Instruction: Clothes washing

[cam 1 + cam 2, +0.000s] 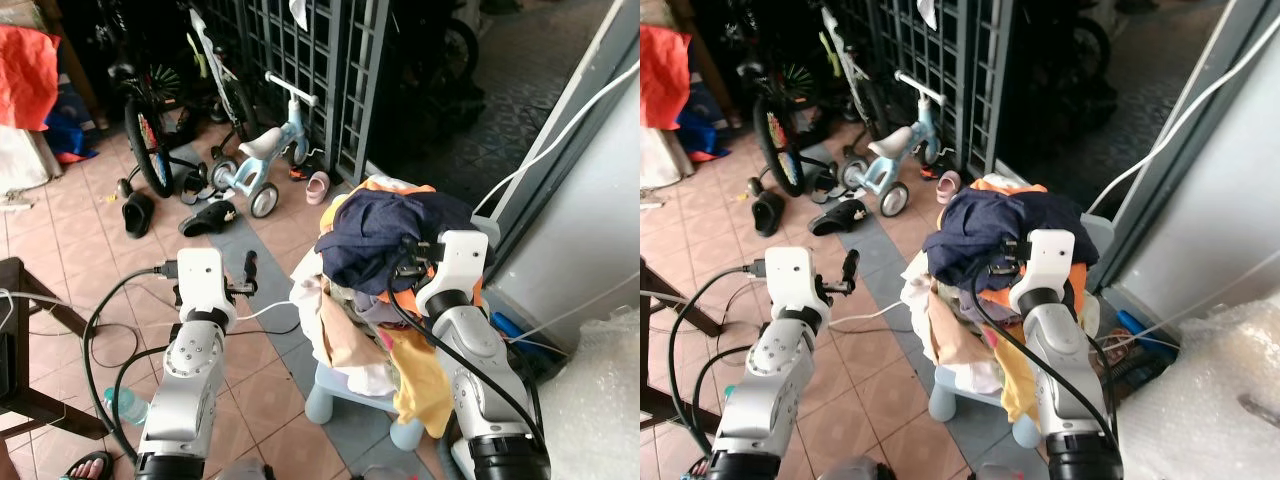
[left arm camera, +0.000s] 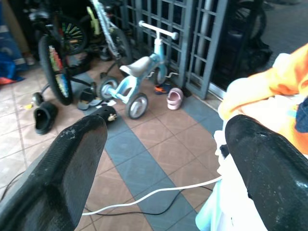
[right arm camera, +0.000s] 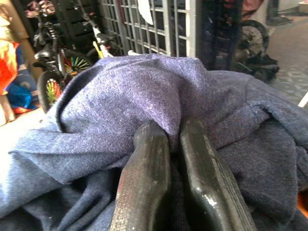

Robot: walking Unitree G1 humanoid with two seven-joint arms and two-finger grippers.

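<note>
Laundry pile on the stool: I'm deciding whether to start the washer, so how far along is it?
Early. Nothing looks moved yet: the pile of clothes sits heaped on the pale blue stool. In hand: the right gripper is shut on the navy garment on top. The left gripper is open beside the pile. Everything else remains.

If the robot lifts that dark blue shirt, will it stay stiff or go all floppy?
Probably floppy: the dark blue shirt already folds and wrinkles where the right gripper pinches it. It likely hangs down, perhaps dragging the clothes pile beneath.
</note>
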